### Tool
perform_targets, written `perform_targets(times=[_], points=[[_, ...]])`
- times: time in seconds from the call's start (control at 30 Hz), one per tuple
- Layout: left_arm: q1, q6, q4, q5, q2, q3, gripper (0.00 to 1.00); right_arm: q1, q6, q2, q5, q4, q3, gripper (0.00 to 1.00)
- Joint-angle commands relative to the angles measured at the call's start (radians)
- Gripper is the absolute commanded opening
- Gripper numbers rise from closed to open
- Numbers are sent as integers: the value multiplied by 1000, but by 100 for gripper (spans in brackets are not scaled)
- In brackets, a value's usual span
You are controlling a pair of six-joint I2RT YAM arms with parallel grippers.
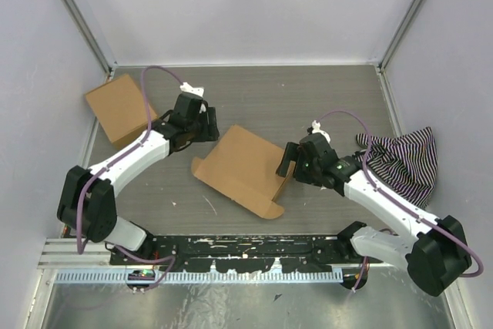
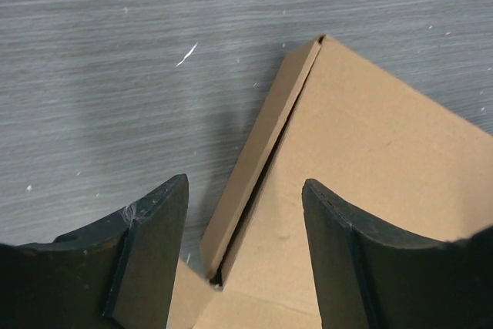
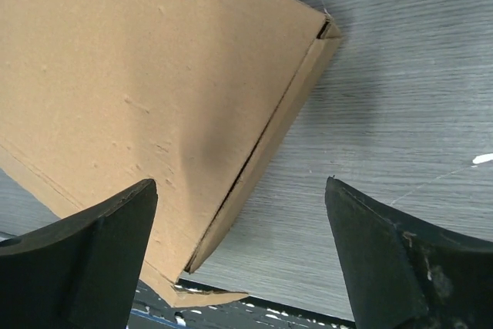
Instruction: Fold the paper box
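The paper box (image 1: 243, 169) is a shallow brown cardboard mailer lying at an angle in the middle of the table, with loose tabbed flaps at its left and near corners. My left gripper (image 1: 209, 125) is open and empty at the box's far-left corner. In the left wrist view the gripper (image 2: 245, 221) straddles the box's raised side wall (image 2: 262, 152). My right gripper (image 1: 289, 161) is open and empty at the box's right edge. In the right wrist view the gripper (image 3: 240, 221) has one finger over the box (image 3: 139, 75) and the other over bare table.
A second, squarish brown carton (image 1: 119, 109) sits at the far left by the wall. A striped cloth (image 1: 400, 161) lies at the right, beside the right arm. White walls close in the grey table (image 1: 269, 98) on three sides.
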Motion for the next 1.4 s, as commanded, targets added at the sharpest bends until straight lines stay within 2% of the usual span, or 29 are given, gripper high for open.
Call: perform_targets(times=[0.0, 0.2, 0.37, 0.73, 1.07, 1.27, 1.37], points=[[17, 3, 102, 103, 61, 52, 68, 4, 45, 41, -42, 109, 4, 95], [25, 0, 107, 147, 143, 65, 67, 4, 37, 170, -75, 224, 3, 93], [36, -4, 114, 175, 175, 71, 65, -10, 11, 255, -55, 261, 72, 93], [49, -10, 98, 227, 275, 125, 63, -164, -108, 487, -194, 338, 277, 88], [51, -32, 80, 269, 420, 321, 61, -227, -179, 714, -333, 371, 529, 84], [51, -36, 20, 261, 517, 503, 60, -267, -208, 854, -338, 348, 704, 82], [51, -30, 19, 222, 529, 544, 63, -291, -244, 907, -313, 310, 802, 82]])
